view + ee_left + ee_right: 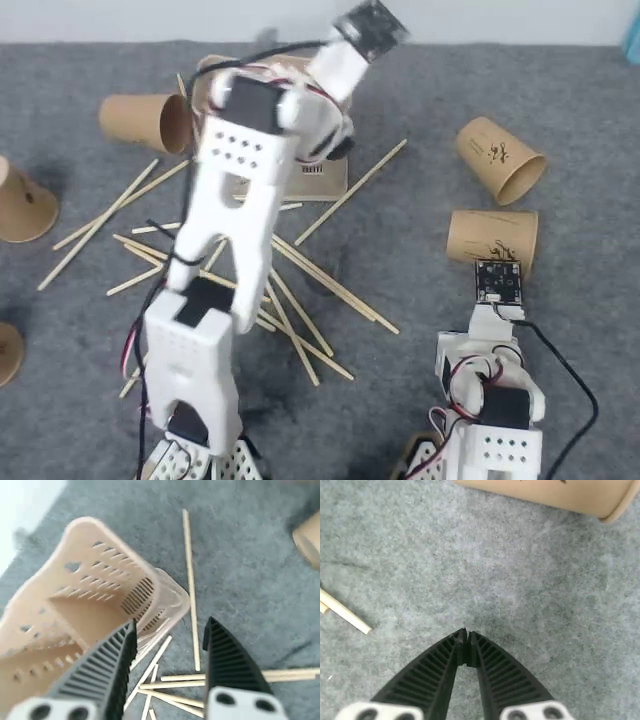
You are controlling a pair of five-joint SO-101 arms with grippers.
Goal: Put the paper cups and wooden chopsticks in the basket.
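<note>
Left pincer hangs half open beside basket rim.

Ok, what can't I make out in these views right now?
High view: left arm hides most of the basket and part of the chopsticks.
High view: lower-left cup, cut off by the edge.
Right wrist view: cup cut off by the frame edge.
Left wrist view: blurred cup, also cut off.

Brown paper cups with dark marks, pale wooden chopsticks, peach, perhaps pinkish, slotted basket, grey table cover.
</note>
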